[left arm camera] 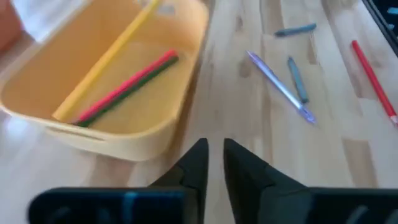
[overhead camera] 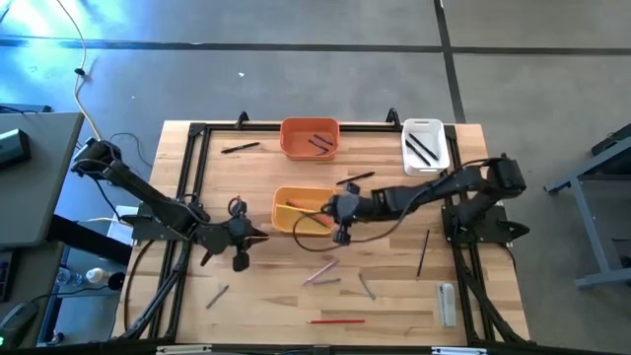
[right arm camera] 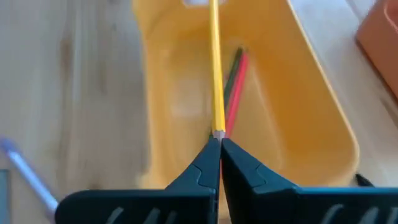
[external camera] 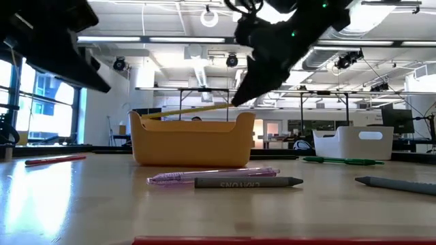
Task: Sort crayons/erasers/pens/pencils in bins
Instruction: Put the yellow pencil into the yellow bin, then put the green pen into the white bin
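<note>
Both jaws narrow, right gripper (right arm camera: 219, 142) clamping yellow pencil (right arm camera: 216, 68) over yellow-orange bin (right arm camera: 323, 118)

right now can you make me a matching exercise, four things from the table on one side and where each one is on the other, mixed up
Things:
1. yellow pencil
2. red and green pencils
3. two dark pens
4. purple pen

Places:
A. lying flat inside the yellow bin
B. on the bare table, beside a grey crayon
C. pinched at one end by the right gripper, slanting over the yellow bin
D. inside the white bin

Pairs: 1-C, 2-A, 3-D, 4-B
</note>
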Robot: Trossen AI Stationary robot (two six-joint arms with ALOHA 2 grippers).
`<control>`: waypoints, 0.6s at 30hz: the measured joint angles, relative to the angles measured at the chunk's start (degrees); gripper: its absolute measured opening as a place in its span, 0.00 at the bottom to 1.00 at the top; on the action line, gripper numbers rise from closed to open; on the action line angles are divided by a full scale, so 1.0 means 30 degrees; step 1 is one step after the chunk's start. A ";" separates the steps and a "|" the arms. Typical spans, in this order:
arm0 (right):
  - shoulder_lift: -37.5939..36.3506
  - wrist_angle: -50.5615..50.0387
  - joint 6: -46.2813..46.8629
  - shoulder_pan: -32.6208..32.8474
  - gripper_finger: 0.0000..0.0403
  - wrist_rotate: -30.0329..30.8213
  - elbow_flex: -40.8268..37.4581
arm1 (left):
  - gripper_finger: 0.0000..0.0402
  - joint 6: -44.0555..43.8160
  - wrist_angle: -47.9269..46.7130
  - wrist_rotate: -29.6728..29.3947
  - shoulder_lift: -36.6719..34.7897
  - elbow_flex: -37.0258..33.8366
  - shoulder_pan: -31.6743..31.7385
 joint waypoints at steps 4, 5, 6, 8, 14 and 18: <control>0.0366 -0.0375 -0.0308 -0.1055 0.00 -0.0999 0.0124 | 0.01 0.0457 0.0255 -0.0213 -0.0580 0.0060 0.0507; 0.0386 -0.0711 -0.0321 -0.1228 0.00 -0.1214 0.0088 | 0.01 0.0462 0.0631 -0.0261 -0.0563 0.0120 0.0653; 0.0552 -0.0692 -0.0395 -0.1364 0.00 -0.1423 0.0088 | 0.01 0.0455 0.0571 -0.0306 -0.0600 0.0142 0.0864; 0.0889 -0.0417 -0.0566 -0.1560 0.00 -0.1850 0.0188 | 0.01 0.0458 0.0368 -0.0452 -0.0877 0.0068 0.1378; 0.1129 -0.0491 -0.0735 -0.1699 0.01 -0.1877 0.0211 | 0.00 0.1137 0.1813 0.0393 -0.0128 0.0148 0.2591; 0.1015 -0.0487 -0.0740 -0.1697 0.07 -0.1842 0.0211 | 0.00 0.2454 0.3177 0.0873 0.0090 0.0104 0.3075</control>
